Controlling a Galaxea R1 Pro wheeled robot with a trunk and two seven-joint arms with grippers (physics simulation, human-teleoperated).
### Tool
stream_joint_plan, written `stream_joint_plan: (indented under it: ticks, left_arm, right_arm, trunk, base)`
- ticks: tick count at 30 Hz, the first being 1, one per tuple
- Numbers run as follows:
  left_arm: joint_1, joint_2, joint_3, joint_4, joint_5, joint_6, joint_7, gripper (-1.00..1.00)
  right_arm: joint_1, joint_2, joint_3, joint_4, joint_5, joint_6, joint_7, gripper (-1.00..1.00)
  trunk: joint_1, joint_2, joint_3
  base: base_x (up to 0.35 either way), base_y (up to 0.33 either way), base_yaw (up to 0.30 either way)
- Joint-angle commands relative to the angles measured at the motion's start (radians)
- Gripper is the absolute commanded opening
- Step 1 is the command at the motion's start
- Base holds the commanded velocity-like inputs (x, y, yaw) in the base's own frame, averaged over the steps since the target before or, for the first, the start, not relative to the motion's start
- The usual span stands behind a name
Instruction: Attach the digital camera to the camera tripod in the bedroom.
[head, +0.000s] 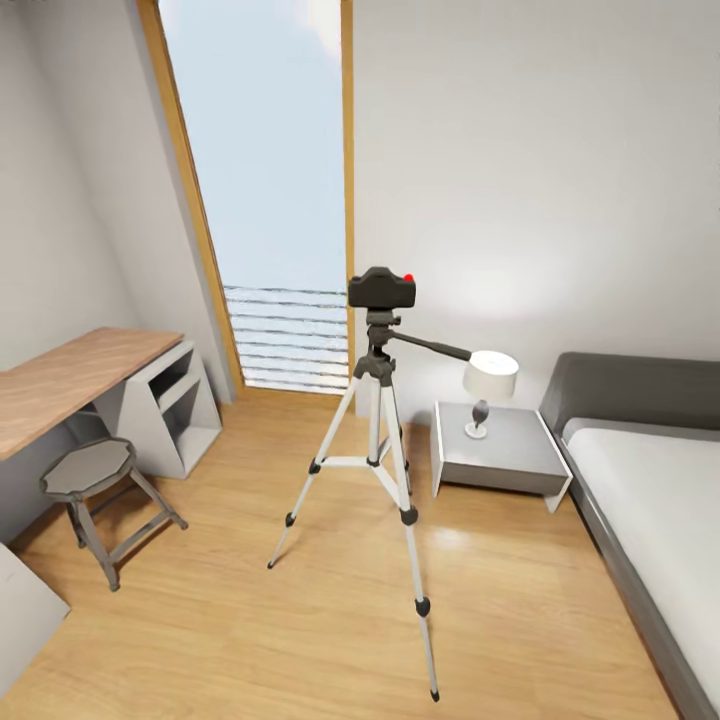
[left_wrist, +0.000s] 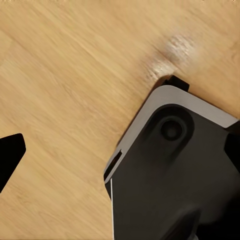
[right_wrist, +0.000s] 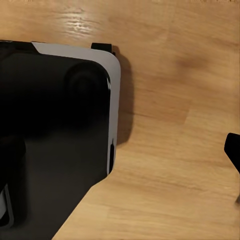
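The digital camera (head: 381, 288), small and black with a red spot on top, sits on the head of the camera tripod (head: 375, 420). The tripod stands upright on the wood floor in the middle of the bedroom, its silver legs spread and its pan handle pointing right. In the left wrist view my left gripper (left_wrist: 120, 150) is open over the floor, one black fingertip (left_wrist: 11, 157) at the frame's edge. My right gripper (right_wrist: 120, 150) also looks open and holds nothing, with a fingertip (right_wrist: 233, 150) at the edge.
A wooden-top desk (head: 70, 375) and a grey stool (head: 95, 470) stand at the left. A nightstand (head: 500, 450) with a lamp (head: 490, 385) and a grey bed (head: 660, 500) are at the right. A tall window (head: 270, 200) is behind the tripod. My dark base (left_wrist: 175, 175) (right_wrist: 50, 140) is below both wrists.
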Motion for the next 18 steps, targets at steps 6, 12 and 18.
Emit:
stream_joint_plan:
  ticks: [6, 12, 18]
  left_arm:
    - [-0.001, 0.000, 0.006, 0.000, -0.003, 0.003, 0.003, 1.00]
    - [-0.001, 0.000, 0.005, 0.000, -0.003, 0.003, 0.003, 1.00]
    - [-0.001, 0.000, 0.005, 0.000, -0.002, 0.003, 0.003, 1.00]
  right_arm:
    - [-0.002, -0.001, 0.008, 0.004, -0.009, -0.003, 0.007, 1.00]
    - [0.001, 0.000, 0.008, 0.004, -0.008, -0.003, 0.014, 1.00]
    - [0.011, 0.000, 0.008, 0.004, -0.008, -0.006, 0.008, 1.00]
  trunk:
    - [0.001, -0.002, 0.008]
    - [0.001, -0.002, 0.017]
    - [0.001, -0.002, 0.027]
  base:
    - [0.000, 0.000, 0.000]
    - [0.000, 0.000, 0.000]
    - [0.000, 0.000, 0.000]
